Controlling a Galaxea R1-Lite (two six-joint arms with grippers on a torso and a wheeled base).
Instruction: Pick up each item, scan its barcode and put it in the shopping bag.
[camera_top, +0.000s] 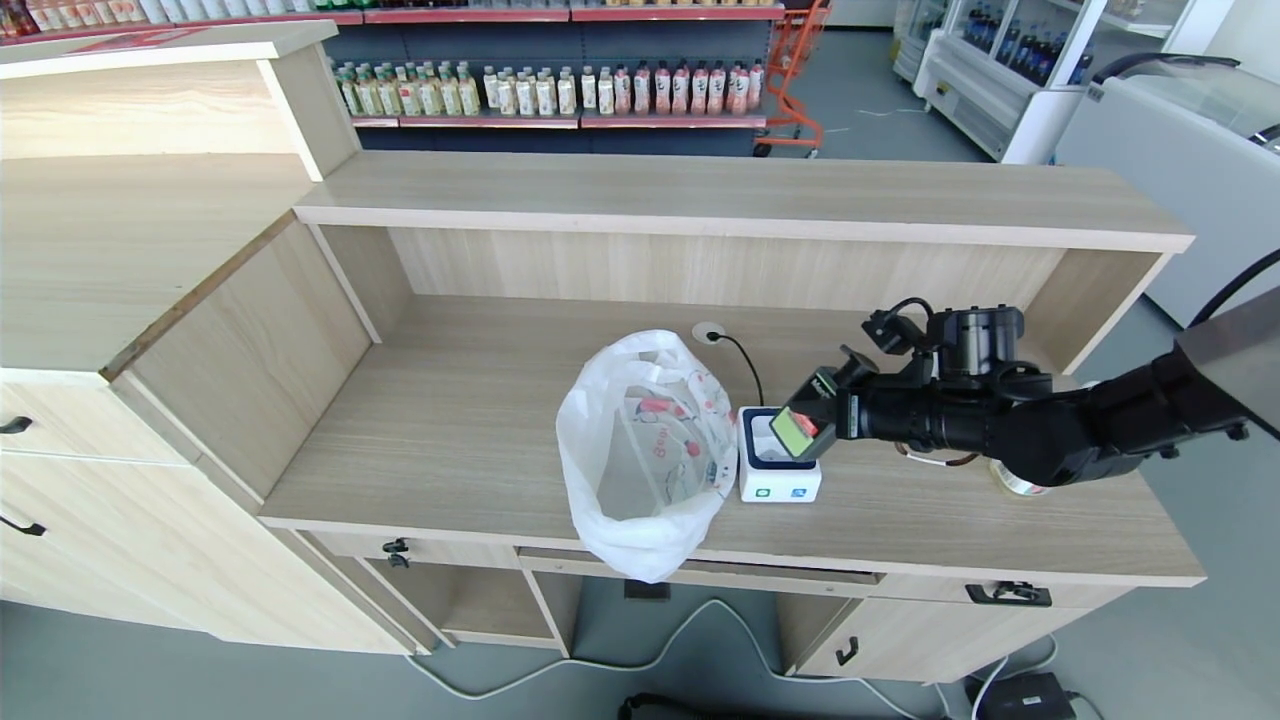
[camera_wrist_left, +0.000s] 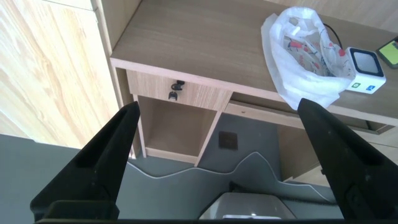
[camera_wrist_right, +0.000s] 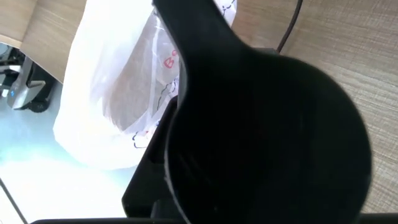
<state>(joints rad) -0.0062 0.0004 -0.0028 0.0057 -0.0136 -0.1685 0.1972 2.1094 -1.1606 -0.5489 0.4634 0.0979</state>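
Item with a green face and a red edge (camera_top: 795, 432) is clamped between the fingers of the right gripper (camera_top: 812, 415). It is held tilted just above the window of the scanner (camera_top: 779, 470), close to it but seemingly not touching. I judge this to be the scanning step, with bagging to come.

The shopping bag (camera_top: 640, 450) stands on the scanner's left side, its wall against the scanner or very nearly so. Its mouth gapes upward and its lower fold spills over the front edge of the counter (camera_top: 450, 430). A cable (camera_top: 745, 365) runs from behind the scanner to a hole in the counter farther back. A can (camera_top: 1015, 482) sits well to the scanner's right, half hidden under the right arm.

The left gripper (camera_wrist_left: 219, 106) hangs with its fingers spread wide and nothing between them. It is well to the scanner's left and high up in front of the counter.

The likely trouble:
- With the item tilted, its barcode may not face the window squarely, so the scan could fail.
- The bag is limp and overhangs the edge, so a finger catching its rim on the way across could drag it off the counter.
- Letting go too early could drop the item in the gap beside the scanner.
- A low sweep could knock the scanner itself.
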